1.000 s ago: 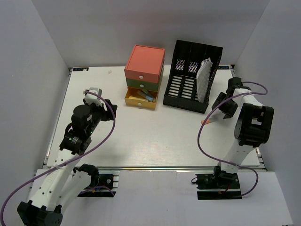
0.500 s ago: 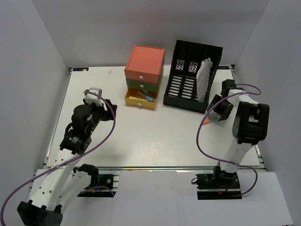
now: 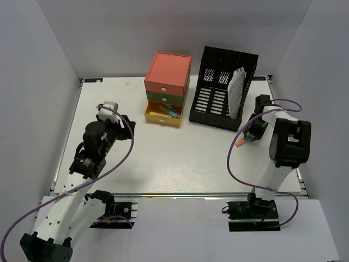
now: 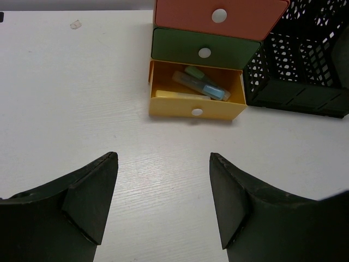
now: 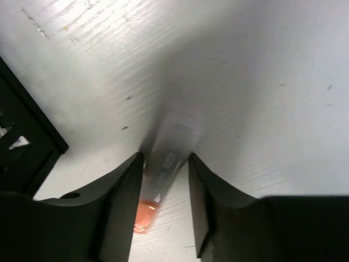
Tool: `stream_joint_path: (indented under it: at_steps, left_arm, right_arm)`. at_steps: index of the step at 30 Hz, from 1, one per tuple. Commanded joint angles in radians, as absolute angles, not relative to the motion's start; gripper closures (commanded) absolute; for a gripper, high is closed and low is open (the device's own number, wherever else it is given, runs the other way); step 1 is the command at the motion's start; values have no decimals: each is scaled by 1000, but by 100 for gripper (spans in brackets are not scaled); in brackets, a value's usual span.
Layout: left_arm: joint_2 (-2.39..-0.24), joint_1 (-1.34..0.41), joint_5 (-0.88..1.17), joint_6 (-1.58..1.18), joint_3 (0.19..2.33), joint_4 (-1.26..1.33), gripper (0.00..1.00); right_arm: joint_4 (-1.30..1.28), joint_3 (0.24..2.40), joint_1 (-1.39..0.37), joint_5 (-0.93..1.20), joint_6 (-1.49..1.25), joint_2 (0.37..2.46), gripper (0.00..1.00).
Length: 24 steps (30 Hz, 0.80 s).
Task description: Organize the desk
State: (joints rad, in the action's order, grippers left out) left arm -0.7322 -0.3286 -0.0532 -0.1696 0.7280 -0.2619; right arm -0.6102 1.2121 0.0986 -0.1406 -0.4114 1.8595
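Beside the black slotted file rack (image 3: 221, 90), the right fingers (image 5: 122, 196) straddle a translucent orange-capped pen (image 5: 163, 164) lying lengthwise between them on the white flat tabletop (image 3: 163, 158), grip uncertain; the left fingers (image 4: 90, 191) gape empty.

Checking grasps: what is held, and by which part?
Left gripper: nothing. Right gripper straddles the orange-capped marker near its orange end; grip cannot be told.

The desk (image 3: 163, 158) is white with a faint wood grain. The drawer box (image 3: 168, 87) stacks orange over green over yellow, each drawer with a white knob. The file rack (image 3: 218, 98) is black, slotted and latticed, holding white speckled paper (image 3: 235, 90). The blurred pen (image 5: 163, 169) looks translucent, perhaps greyish, with an orange end.
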Motion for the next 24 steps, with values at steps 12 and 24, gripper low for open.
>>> stream_joint_path:
  at_steps: [12,24]
  left_arm:
    - [-716,-325,-80,-170,721,-258,22]
    - [-713,-325,-81,-170,721,-256,22]
  right_arm:
    - [-629,1155,133,-114,-309,1697,96]
    - [-793,1170,17,744,670,1404,100]
